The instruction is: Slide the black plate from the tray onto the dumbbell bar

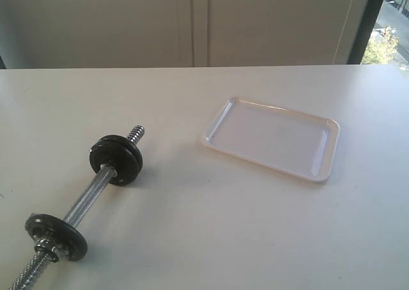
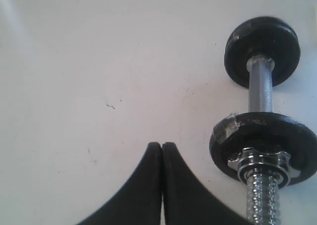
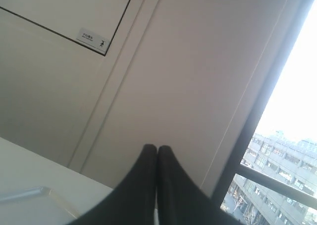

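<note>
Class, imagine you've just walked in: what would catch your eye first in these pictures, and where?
The long silver chrome dumbbell bar, carrying black weight discs, lies on the left of the white table. Right of it, farther back, sits a white rectangular plastic tray with nothing in it.

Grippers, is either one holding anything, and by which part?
Nothing is held. The left gripper and right gripper are both shut on nothing; the dumbbell bar lies untouched.
</note>
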Robot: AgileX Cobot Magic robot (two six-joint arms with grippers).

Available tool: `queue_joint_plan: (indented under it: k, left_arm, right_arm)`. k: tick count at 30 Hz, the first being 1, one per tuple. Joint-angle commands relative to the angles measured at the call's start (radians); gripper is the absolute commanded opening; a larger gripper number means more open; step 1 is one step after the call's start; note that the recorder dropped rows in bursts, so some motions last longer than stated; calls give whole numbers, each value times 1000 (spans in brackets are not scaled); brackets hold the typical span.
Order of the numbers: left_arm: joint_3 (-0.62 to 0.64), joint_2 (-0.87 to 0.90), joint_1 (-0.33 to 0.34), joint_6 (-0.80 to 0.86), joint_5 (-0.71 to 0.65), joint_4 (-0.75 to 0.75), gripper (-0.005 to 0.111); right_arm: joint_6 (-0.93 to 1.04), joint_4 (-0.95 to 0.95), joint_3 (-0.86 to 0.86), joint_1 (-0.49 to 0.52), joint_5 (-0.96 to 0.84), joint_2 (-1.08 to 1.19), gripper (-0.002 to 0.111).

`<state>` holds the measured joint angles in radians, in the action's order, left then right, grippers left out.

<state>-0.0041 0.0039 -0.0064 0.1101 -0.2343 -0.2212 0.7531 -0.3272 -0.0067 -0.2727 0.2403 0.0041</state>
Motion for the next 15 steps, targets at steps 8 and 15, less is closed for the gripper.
queue_joint_plan:
  k: [8,15]
  left_arm:
    - [4,-4,-6,-233,23,168,0]
    - [4,-4,-6,-134,23,166,0]
  right_arm:
    - [5,5,7,6,2,-4,0]
    - [5,5,7,6,2,-4,0]
